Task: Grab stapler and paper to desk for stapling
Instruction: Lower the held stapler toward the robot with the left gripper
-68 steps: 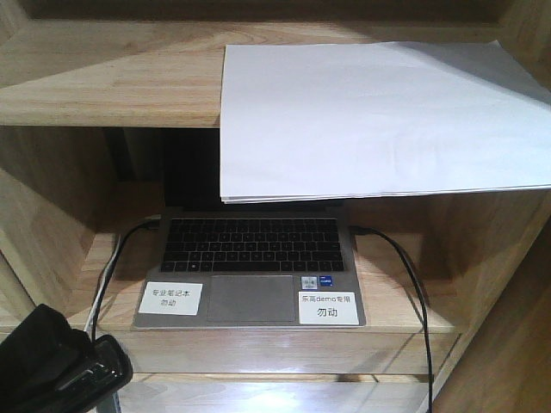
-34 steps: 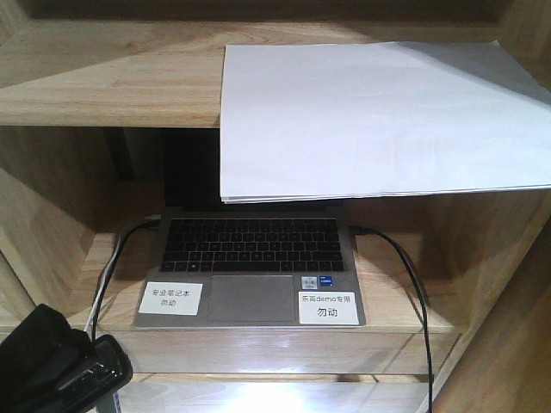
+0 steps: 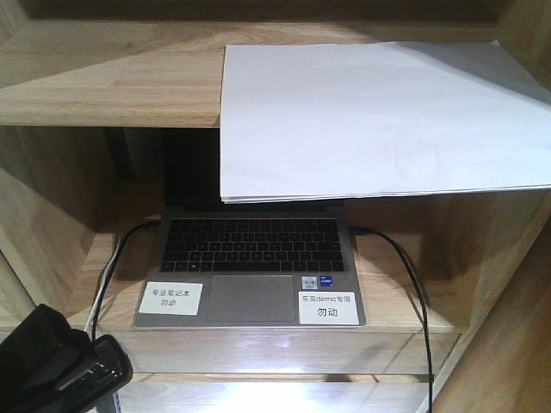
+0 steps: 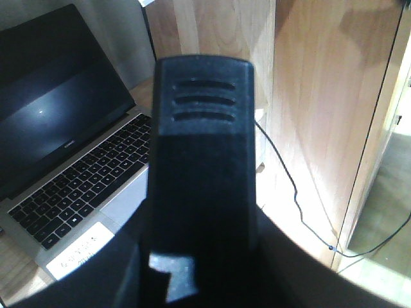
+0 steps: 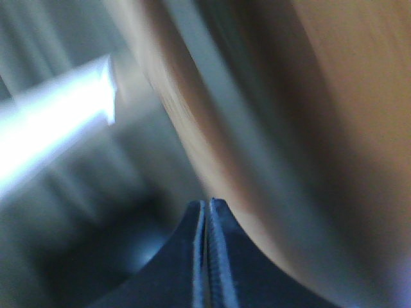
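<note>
The paper [image 3: 370, 116] is a thin white stack lying on the upper shelf, its front edge hanging out over the laptop's screen. The black stapler [image 4: 200, 147] fills the middle of the left wrist view, ridged end pointing away. My left gripper [image 4: 200, 269] is shut on it, its dark fingers pressing both sides. In the front view the stapler [image 3: 90, 372] shows at the bottom left corner, below and left of the laptop. My right gripper [image 5: 207, 205] is shut with nothing between its fingers, beside a blurred wooden surface. The desk is out of view.
An open laptop [image 3: 250, 267] with two white labels sits in the lower bay of the wooden shelf unit [image 3: 103, 82]. Black cables [image 3: 413, 275] run off both its sides. Wooden side walls close the bay left and right.
</note>
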Tool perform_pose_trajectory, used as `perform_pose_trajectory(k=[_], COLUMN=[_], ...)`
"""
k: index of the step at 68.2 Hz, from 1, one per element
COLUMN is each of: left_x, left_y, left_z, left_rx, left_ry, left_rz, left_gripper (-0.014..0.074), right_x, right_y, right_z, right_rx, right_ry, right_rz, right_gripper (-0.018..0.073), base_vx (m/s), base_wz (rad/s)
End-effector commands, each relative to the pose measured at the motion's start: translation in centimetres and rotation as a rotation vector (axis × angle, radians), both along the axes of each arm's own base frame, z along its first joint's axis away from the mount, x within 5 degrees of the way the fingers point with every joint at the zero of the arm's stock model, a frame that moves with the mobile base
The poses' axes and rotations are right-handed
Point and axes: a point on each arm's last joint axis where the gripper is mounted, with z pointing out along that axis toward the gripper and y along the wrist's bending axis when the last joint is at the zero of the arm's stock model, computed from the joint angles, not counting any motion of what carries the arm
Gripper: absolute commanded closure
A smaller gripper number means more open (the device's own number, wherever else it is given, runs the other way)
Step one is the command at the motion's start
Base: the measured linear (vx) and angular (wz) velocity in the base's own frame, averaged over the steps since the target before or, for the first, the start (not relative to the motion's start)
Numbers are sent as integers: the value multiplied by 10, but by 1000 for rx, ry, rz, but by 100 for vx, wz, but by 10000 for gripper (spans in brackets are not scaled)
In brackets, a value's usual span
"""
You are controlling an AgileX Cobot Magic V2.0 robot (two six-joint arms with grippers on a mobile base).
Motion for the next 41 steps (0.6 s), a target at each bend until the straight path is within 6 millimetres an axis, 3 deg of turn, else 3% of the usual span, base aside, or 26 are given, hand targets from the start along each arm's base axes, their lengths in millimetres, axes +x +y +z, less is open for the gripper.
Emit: perform_pose_trajectory(k=[1, 18, 26, 35, 41], left_x=[3, 3, 3, 3, 3], left_y=[0, 0, 0, 0, 0], left_z=[17, 17, 17, 17, 17], left_rx=[-103, -103, -103, -103, -103], left_ry=[-52, -52, -52, -52, -52], left_rz=[42, 42, 42, 42, 42], left_gripper=[603, 603, 603, 603, 603], right_x=[-3, 0, 1, 1, 0], right_y=[2, 0, 1, 8, 13], right_z=[6, -3, -8, -9, -8], right_rx=[148, 374, 393, 326, 358], right_ry=[-97, -4, 55, 85, 94], right_rz=[57, 82, 95, 193, 291], right_gripper=[569, 568, 548, 460, 349], base_vx=[0, 0, 0, 0, 0], base_wz=[0, 0, 0, 0, 0])
